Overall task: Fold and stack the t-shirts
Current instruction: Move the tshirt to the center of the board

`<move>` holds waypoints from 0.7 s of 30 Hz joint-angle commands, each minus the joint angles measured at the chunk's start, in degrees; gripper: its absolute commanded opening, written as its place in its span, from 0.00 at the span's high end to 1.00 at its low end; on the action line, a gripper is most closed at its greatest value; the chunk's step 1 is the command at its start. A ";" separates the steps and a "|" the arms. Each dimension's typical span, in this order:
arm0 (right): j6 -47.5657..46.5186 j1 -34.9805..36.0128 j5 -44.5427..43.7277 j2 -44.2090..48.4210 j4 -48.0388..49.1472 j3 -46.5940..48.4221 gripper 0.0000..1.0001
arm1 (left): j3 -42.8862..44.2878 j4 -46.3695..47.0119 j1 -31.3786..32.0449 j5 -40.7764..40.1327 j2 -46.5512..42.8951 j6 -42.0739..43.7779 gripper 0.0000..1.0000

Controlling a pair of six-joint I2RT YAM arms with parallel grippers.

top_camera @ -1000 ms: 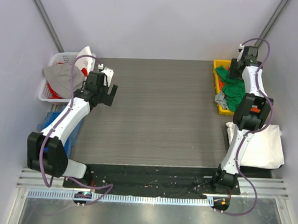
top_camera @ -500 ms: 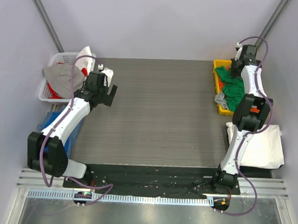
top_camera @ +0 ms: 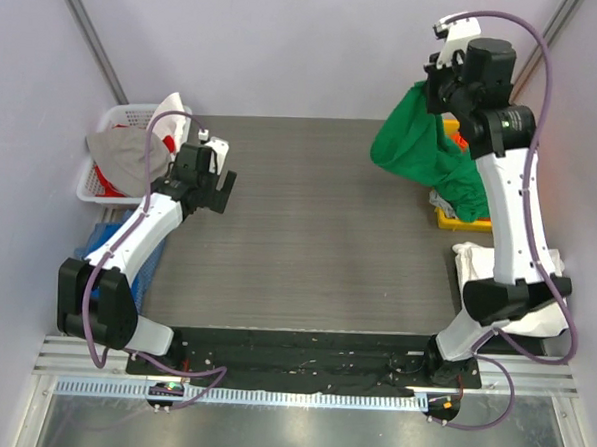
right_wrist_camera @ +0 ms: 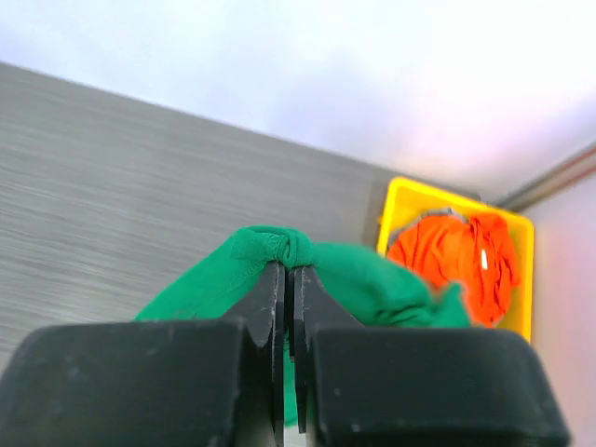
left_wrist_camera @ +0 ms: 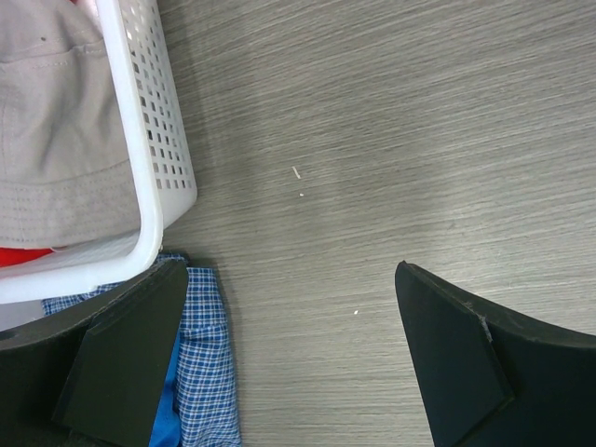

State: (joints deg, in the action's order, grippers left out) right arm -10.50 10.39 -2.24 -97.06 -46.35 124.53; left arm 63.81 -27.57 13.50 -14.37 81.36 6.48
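At the far right corner of the table (top_camera: 308,234), the right gripper (right_wrist_camera: 289,272) has its fingers pressed together on a bunched fold of the green t-shirt (right_wrist_camera: 358,272). In the top view that gripper (top_camera: 433,82) is raised high. The green t-shirt (top_camera: 418,150) hangs from it as a loose drape above the table edge, and its lower end reaches the yellow bin (top_camera: 449,223). In the wrist view the orange t-shirt (right_wrist_camera: 456,256) lies crumpled inside the yellow bin (right_wrist_camera: 410,200). A white t-shirt (top_camera: 525,290) lies flat on the right side, beside the right arm's lower link.

Left gripper (left_wrist_camera: 289,307): fingers spread wide, nothing between them, bare wood-grain surface below. From above, it (top_camera: 218,191) hovers near the table's left edge, just beside the white mesh basket (top_camera: 90,188). The basket (left_wrist_camera: 158,168) holds a beige garment (left_wrist_camera: 56,140) over something red. A blue checked cloth (left_wrist_camera: 205,372) lies under the basket's near corner.
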 commanded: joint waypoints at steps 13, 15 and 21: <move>7.16 11.74 15.25 -0.75 -3.31 5.01 0.99 | 0.35 3.49 -0.05 -1.36 -2.79 0.55 0.00; 7.25 13.50 15.77 -1.82 -2.87 6.16 0.99 | 0.52 3.49 -0.05 -1.10 -2.70 0.29 0.00; 6.73 22.03 16.74 -8.23 -3.40 8.18 0.99 | -0.18 5.50 0.04 -2.76 -2.09 0.02 0.00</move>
State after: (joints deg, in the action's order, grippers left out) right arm -4.16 27.49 11.51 -102.69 -51.68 129.03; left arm 63.81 -26.33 13.50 -15.22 80.03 6.50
